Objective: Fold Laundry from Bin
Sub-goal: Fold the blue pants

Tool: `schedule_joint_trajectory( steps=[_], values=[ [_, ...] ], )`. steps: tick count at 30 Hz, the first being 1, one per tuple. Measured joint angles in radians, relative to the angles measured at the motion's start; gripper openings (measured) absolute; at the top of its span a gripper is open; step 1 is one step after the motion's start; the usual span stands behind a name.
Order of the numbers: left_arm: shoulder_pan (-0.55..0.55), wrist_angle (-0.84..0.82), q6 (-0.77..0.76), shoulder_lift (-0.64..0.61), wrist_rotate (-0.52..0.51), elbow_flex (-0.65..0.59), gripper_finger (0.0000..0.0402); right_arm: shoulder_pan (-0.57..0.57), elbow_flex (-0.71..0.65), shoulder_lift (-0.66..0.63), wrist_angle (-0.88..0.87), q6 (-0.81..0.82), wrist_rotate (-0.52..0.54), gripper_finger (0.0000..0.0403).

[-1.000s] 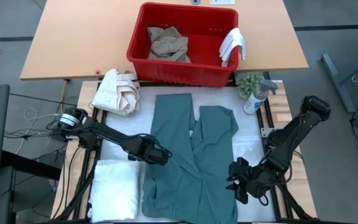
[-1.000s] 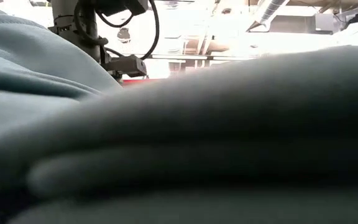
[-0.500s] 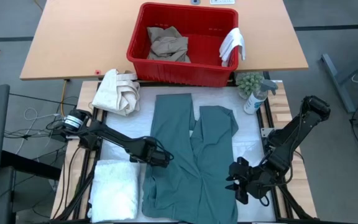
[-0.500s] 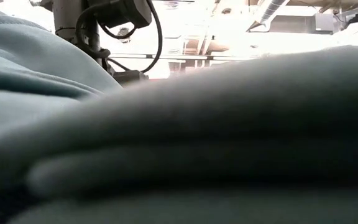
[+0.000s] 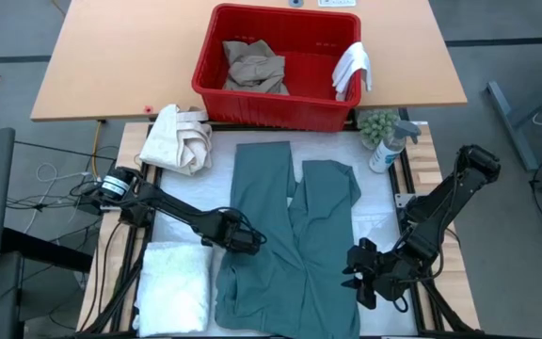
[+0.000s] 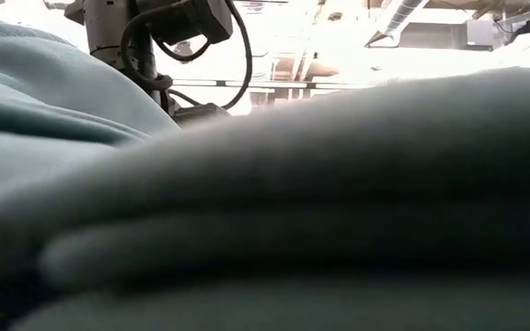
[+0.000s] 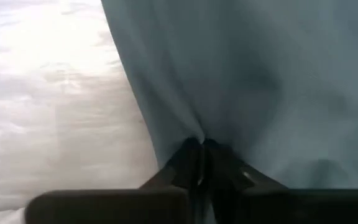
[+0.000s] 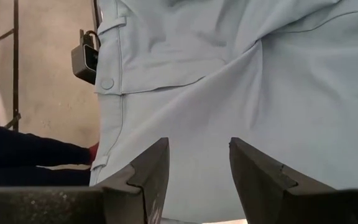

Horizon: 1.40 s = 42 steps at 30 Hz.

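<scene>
- Four views, taken one by one; first, the high view. The teal-green garment (image 5: 294,235) lies spread on the white tabletop (image 5: 374,212), not yet folded. The left gripper (image 5: 248,243) sits at its left edge, pinched shut on the fabric. The right gripper (image 5: 358,273) hovers at the garment's right edge near the bottom. A white textured towel (image 5: 172,287) lies folded at the lower left, judged to be finished. The bin (image 5: 276,104) stands beyond the tabletop's far edge, with tan khaki trousers (image 5: 252,66) inside and a small white cloth (image 5: 353,68) draped over its right rim; both are left to do. A cream canvas bundle (image 5: 182,137), a spray bottle (image 5: 389,146) and a small plant (image 5: 376,124) sit by the bin.
- Low view: teal cloth fills nearly everything; one arm's dark body (image 6: 155,23) shows above it.
- Left wrist view: the fingers (image 7: 191,165) are closed together, the garment's edge bunched between them, with bare tabletop beside it.
- Right wrist view: the fingers (image 8: 151,168) stand apart over the garment's waistband, holding nothing.
- Progress, as a judgement: roughly one item done, one in hand, two waiting in the bin.
</scene>
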Motion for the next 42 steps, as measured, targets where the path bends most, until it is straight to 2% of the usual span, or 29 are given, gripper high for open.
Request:
schedule_joint_trajectory(
  steps=[6, 11, 16, 20, 22, 23, 26, 28, 29, 30, 34, 36, 38, 42],
  values=[
    [0.0, -0.021, 0.005, -0.022, 0.015, 0.017, 0.0001, 0.0, 0.0, 0.0, 0.005, 0.001, 0.0, 0.0193],
    [-0.008, -0.016, 0.049, -0.086, -0.002, 0.096, 0.0, -0.004, 0.0, 0.0, 0.007, 0.003, 0.0, 0.0193],
    [-0.031, -0.016, 0.133, -0.14, -0.055, 0.237, 0.0, -0.004, 0.0, 0.0, 0.007, 0.028, 0.0, 0.0193],
    [-0.06, -0.028, 0.279, -0.18, -0.032, 0.406, 0.0, -0.004, 0.0, 0.0, 0.014, 0.043, 0.0, 0.0193],
    [-0.084, -0.119, 0.346, -0.206, -0.028, 0.494, 0.0, -0.004, 0.0, 0.0, 0.01, 0.053, 0.0, 0.0193],
    [-0.095, -0.218, 0.366, -0.223, -0.035, 0.538, 0.0, -0.004, 0.0, 0.0, 0.012, 0.053, 0.0, 0.0193],
    [-0.126, -0.639, 0.357, -0.265, -0.093, 0.603, 0.0, -0.004, 0.0, 0.0, 0.011, 0.053, 0.023, 0.0193],
    [-0.133, -0.88, 0.336, -0.279, -0.13, 0.6, 0.0, -0.004, 0.0, 0.0, 0.012, 0.053, 0.05, 0.0193],
    [-0.132, -0.951, 0.344, -0.283, -0.15, 0.594, 0.0, -0.006, 0.0, 0.0, 0.011, 0.053, 0.064, 0.0193],
    [-0.129, -0.951, 0.372, -0.295, -0.166, 0.571, 0.0, -0.01, 0.0, 0.0, 0.011, 0.053, 0.076, 0.0193],
    [-0.116, -0.75, 0.51, -0.356, -0.2, 0.393, 0.0, -0.042, 0.0, 0.0, 0.011, 0.029, 0.081, 0.0193],
    [-0.112, -0.745, 0.469, -0.356, -0.199, 0.286, 0.0, -0.062, 0.0, 0.0, 0.002, 0.013, 0.076, 0.0193],
    [-0.111, -0.732, 0.367, -0.354, -0.147, 0.193, 0.0, -0.089, 0.0, 0.0, -0.011, -0.023, 0.084, 0.0193],
    [-0.164, -0.493, 0.356, -0.403, -0.133, 0.151, 0.0, -0.211, 0.002, 0.0, -0.027, -0.246, 0.158, 0.0193]
  ],
)
